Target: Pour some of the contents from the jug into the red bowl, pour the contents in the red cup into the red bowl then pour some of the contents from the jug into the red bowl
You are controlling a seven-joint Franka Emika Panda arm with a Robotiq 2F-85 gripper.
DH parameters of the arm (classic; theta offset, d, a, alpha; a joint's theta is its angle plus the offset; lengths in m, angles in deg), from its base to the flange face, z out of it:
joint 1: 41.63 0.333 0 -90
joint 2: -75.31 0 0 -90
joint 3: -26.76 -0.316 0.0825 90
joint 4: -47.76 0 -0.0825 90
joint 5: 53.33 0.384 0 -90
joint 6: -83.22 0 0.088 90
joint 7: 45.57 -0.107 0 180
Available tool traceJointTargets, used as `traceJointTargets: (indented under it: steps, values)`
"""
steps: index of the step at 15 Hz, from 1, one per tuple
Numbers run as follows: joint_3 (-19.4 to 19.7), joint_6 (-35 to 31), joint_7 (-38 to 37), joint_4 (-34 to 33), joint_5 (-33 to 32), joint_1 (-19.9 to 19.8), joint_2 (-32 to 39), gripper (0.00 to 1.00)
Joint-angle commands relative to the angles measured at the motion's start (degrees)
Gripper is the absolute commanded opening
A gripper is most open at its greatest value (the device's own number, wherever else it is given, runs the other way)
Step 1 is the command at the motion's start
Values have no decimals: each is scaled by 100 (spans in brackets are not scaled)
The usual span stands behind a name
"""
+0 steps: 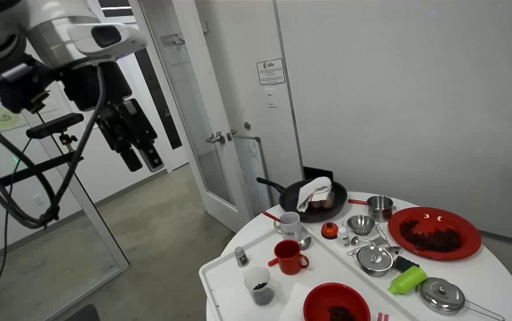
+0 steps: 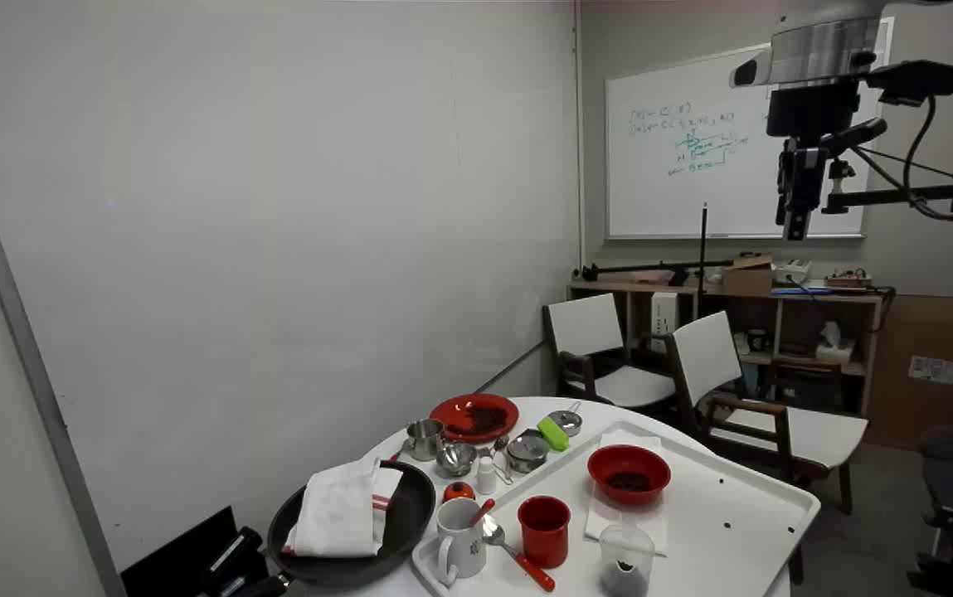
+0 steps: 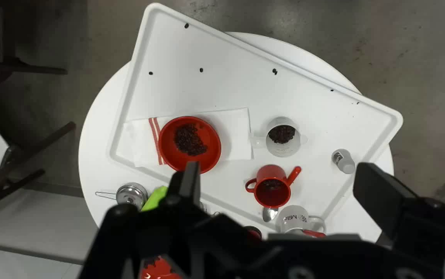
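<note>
Wrist view steeply down, both exterior views slantwise; all share table (image 1: 493, 281).

Bowl (image 3: 212, 141) on cloth (image 3: 234, 135) on tray (image 3: 237, 89)

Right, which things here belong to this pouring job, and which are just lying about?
For the job:
translucent, handled jug
shiny, round red bowl
upright red cup

Just lying about, among others:
white, cylindrical Mila mug
red-handled metal spoon
small grey bottle
round black frying pan
large, shallow red dish
bright green, oblong item

jug (image 3: 284, 148) | red bowl (image 3: 211, 145) | red cup (image 1: 288, 260) | all upright, dark contents (image 3: 189, 140) inside
</note>
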Motion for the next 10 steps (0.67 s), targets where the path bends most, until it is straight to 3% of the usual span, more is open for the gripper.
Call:
traceJointTargets:
  steps: [1,8,10]
  values:
    - [36,21,-19,-17,-20,46,2,100]
    - [36,21,-19,-20,-20,46,2,100]
    - [-105,-157,-810,-49,-8,-142,119,100]
